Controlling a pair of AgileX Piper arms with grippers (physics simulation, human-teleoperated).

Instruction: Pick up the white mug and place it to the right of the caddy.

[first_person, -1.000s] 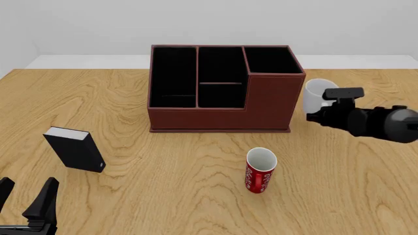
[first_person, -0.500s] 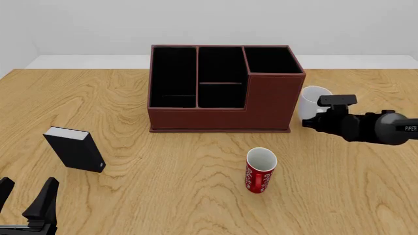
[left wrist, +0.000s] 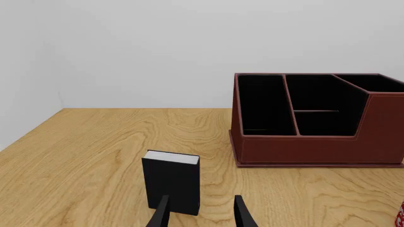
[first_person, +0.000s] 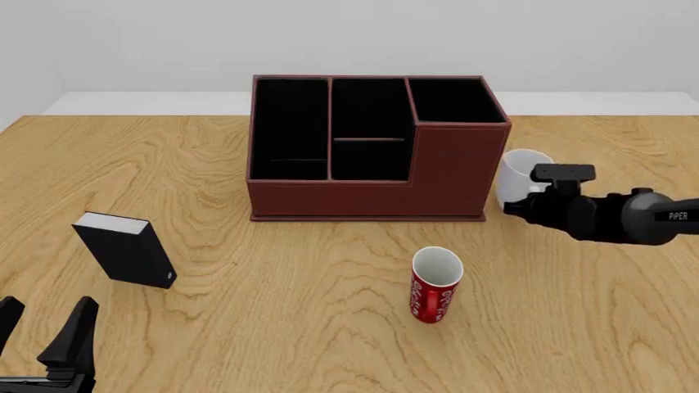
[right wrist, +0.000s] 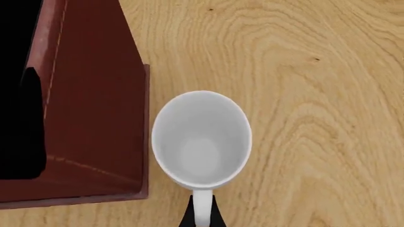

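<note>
The white mug (first_person: 522, 173) stands upright just right of the caddy (first_person: 372, 192), close to its side wall. In the right wrist view the white mug (right wrist: 200, 142) shows from above, empty, beside the caddy (right wrist: 94, 94). My right gripper (first_person: 532, 200) is shut on the mug's handle (right wrist: 200, 208), with the dark fingertips (right wrist: 187, 218) pinching it. Whether the mug's base touches the table is hidden. My left gripper (first_person: 42, 326) rests open at the near left corner, empty, and its fingers (left wrist: 160, 215) frame a black box.
A red mug (first_person: 437, 285) with white lettering stands in front of the caddy, nearer to me. A small upright black box (first_person: 126, 250) with a white top stands at the left, also the black box (left wrist: 171, 182) ahead of my left gripper.
My right gripper has come down and a little left with the white mug, closer to the caddy's right side. The left arm has not moved.
</note>
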